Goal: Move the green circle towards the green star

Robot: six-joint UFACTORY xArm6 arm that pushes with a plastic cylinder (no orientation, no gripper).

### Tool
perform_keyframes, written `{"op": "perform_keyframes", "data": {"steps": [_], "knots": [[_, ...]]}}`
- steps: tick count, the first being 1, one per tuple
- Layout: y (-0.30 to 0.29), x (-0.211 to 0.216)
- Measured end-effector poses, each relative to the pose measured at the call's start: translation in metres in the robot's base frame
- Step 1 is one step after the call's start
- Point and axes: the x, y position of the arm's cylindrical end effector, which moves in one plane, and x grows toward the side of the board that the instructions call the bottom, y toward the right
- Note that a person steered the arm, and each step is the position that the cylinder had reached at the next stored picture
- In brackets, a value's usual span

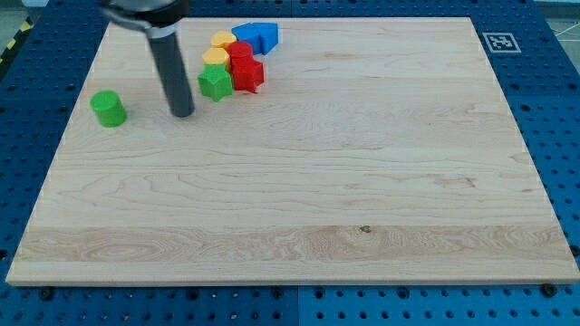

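The green circle (109,109) sits near the wooden board's left edge, toward the view's top. The green star (215,82) lies to its right, at the lower left of a cluster of blocks. My tip (182,113) rests on the board between the two, closer to the star, just left of and slightly below it. It touches neither block.
The cluster beside the star holds two red blocks (246,74), two yellow blocks (217,56) and two blue blocks (257,36). The wooden board (299,199) lies on a blue perforated table. A fiducial marker (498,42) is at the board's top right corner.
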Motion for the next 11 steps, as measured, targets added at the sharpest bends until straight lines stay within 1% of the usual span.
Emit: {"op": "perform_keyframes", "data": {"steps": [1, 2, 3, 4, 5, 6, 7, 8, 11], "knots": [[-0.02, -0.006], [-0.04, -0.031], [-0.069, -0.032], [-0.101, -0.03], [-0.129, -0.016], [-0.135, 0.001], [-0.132, 0.018], [-0.095, 0.009], [0.035, -0.052]]}}
